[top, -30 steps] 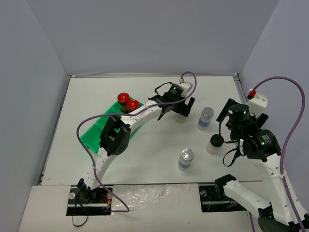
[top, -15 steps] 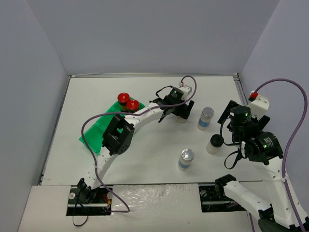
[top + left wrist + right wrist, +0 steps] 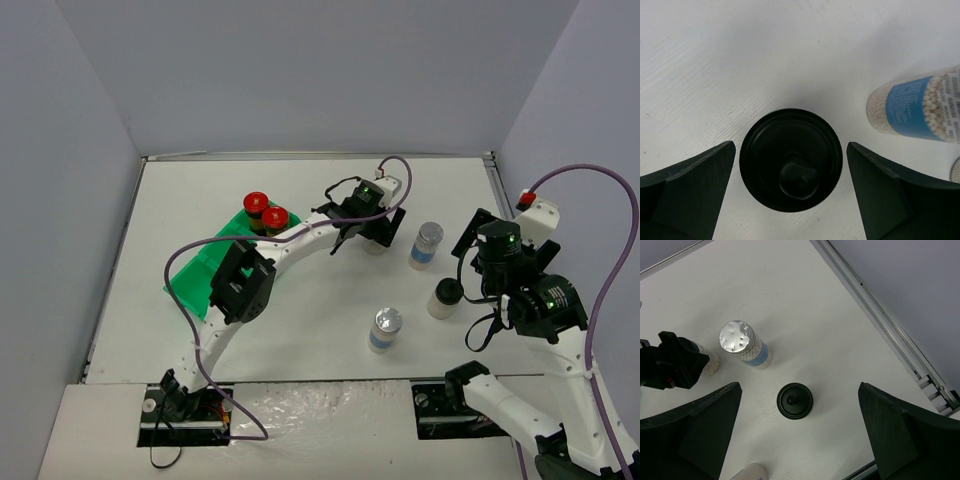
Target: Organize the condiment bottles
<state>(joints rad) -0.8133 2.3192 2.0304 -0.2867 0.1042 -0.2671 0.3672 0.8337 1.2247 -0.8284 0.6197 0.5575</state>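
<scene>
My left gripper (image 3: pixel 372 228) hangs over a black-capped condiment bottle (image 3: pixel 791 159). Its fingers (image 3: pixel 695 185) straddle the cap, open, with a thin gap on each side. A silver-capped, blue-labelled bottle (image 3: pixel 427 243) stands just to the right of it (image 3: pixel 917 107). My right gripper (image 3: pixel 799 388) is wide open, high above a second black-capped bottle (image 3: pixel 795 400), which shows in the top view too (image 3: pixel 446 297). Another silver-capped bottle (image 3: pixel 385 328) stands nearer the front. Two red-capped bottles (image 3: pixel 256 203) (image 3: pixel 274 217) sit at the far end of the green tray (image 3: pixel 205 270).
The table's raised metal edge (image 3: pixel 885 325) runs close on the right of the right gripper. Grey walls enclose the table on three sides. A purple cable (image 3: pixel 200 245) loops over the left arm above the tray.
The left jaws have narrowed around the black cap, and the left wrist has shifted slightly. The right arm has drifted a little to the right. No bottle has moved.
</scene>
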